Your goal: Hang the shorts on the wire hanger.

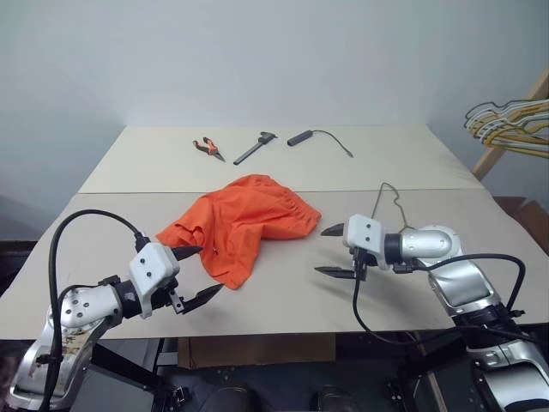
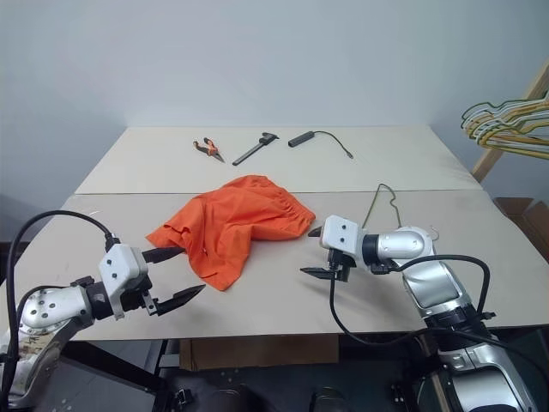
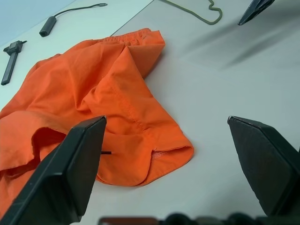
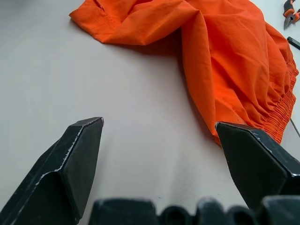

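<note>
Black fingers of the left gripper [image 1: 193,273] stand spread apart and hold nothing, hovering just beside the near-left hem of the shorts [image 1: 240,225]. Those orange shorts lie crumpled mid-table [image 1: 103,232], gathered waistband toward the right. Next, the right gripper [image 1: 333,251] hangs released and empty, near the waistband. Behind it, the wire hanger [image 1: 388,199] lies flat on the table, partly hidden by that arm.

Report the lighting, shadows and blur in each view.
Head views: even, soft light, no glare; faint shadow under the shorts. Left wrist view: the left gripper's fingers sharp, a soft blurred shadow streak on the table. Right wrist view: a dark shadow along the shorts' fold, the near fingers crisp.
</note>
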{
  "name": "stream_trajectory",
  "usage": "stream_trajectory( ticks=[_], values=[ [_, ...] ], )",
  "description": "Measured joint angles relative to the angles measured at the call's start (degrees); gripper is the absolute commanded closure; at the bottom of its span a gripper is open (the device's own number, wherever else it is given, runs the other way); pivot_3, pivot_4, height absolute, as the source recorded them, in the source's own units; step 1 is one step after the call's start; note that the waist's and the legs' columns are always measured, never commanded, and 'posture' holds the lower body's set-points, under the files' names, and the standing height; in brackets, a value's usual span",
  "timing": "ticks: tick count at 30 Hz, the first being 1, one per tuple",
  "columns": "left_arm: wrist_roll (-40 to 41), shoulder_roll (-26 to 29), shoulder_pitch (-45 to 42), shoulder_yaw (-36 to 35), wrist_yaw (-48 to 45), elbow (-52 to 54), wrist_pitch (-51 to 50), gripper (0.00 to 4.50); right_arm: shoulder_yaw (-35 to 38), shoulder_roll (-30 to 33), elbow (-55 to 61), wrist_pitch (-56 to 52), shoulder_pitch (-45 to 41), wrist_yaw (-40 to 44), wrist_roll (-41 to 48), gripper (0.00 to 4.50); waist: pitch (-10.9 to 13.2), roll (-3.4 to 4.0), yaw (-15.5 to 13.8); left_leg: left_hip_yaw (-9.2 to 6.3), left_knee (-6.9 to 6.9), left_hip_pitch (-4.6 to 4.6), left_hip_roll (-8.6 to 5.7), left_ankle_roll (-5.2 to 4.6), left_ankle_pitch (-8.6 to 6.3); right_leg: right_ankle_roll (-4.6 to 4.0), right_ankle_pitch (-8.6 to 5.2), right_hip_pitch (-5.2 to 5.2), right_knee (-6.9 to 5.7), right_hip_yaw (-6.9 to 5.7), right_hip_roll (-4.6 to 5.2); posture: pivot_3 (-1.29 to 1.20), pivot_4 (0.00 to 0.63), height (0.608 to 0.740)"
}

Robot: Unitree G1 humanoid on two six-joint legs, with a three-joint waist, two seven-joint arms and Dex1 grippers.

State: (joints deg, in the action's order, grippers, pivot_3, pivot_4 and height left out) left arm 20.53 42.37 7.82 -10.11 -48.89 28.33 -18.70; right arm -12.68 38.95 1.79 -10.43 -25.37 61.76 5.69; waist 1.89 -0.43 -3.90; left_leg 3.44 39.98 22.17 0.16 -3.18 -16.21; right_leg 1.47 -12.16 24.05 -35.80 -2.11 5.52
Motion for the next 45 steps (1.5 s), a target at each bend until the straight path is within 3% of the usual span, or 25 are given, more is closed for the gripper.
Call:
stream_trajectory(
  ticks=[13,21,25,34,44,45],
  values=[
    [-0.2,-1.8,-1.5,0.1,3.5,0.0,-1.7,0.00,0.0,-0.3,0.0,0.0,0.0,-0.6,0.0,0.05,0.0,-0.01,0.0,0.01,0.00,-0.03,0.00,0.00,0.00,-0.01,0.01,-0.01,-0.03,0.03,0.00,0.09,0.000,0.740],
    [1.0,-2.0,-1.6,0.8,5.6,0.0,-9.3,0.00,-0.1,-0.4,-0.3,0.0,-0.9,-1.0,-0.5,0.05,0.0,-0.01,0.3,0.03,0.00,-0.05,0.00,0.01,0.00,0.00,0.01,-0.01,-0.05,0.05,-0.01,0.04,0.000,0.740],
    [5.4,-6.4,-4.1,1.2,7.6,-0.1,-14.1,0.00,0.0,-0.6,0.0,-0.3,-1.0,-2.2,-0.5,0.05,-0.1,-0.10,0.5,0.02,0.04,-0.05,-0.01,0.01,0.00,0.00,0.01,-0.03,-0.08,0.07,0.00,0.02,0.000,0.740],
    [-7.5,-6.9,-13.9,18.1,14.4,-6.3,-19.0,0.00,0.3,-1.7,3.5,-2.4,1.5,-6.3,-0.9,0.05,-0.1,-0.12,2.0,0.04,0.04,-0.14,-0.13,0.02,0.01,0.01,0.02,-0.10,-0.09,0.15,0.00,-0.02,0.000,0.740],
    [-12.4,-5.3,-17.9,24.9,14.5,-8.3,-26.9,0.00,0.3,-1.5,5.4,-4.1,2.3,-7.3,-0.9,0.05,-0.1,-0.12,4.1,0.11,0.02,-0.24,-0.10,0.01,0.01,0.01,0.01,-0.08,-0.18,0.30,-0.01,-0.02,0.000,0.740],
    [-12.7,-5.3,-18.5,25.3,14.4,-8.3,-27.7,0.40,0.3,-1.5,5.4,-4.2,2.3,-7.3,-1.0,0.00,-0.1,-0.12,4.1,0.12,0.02,-0.28,-0.10,0.01,0.01,0.01,0.01,-0.11,-0.18,0.31,-0.01,-0.02,0.000,0.740]
  ],
)
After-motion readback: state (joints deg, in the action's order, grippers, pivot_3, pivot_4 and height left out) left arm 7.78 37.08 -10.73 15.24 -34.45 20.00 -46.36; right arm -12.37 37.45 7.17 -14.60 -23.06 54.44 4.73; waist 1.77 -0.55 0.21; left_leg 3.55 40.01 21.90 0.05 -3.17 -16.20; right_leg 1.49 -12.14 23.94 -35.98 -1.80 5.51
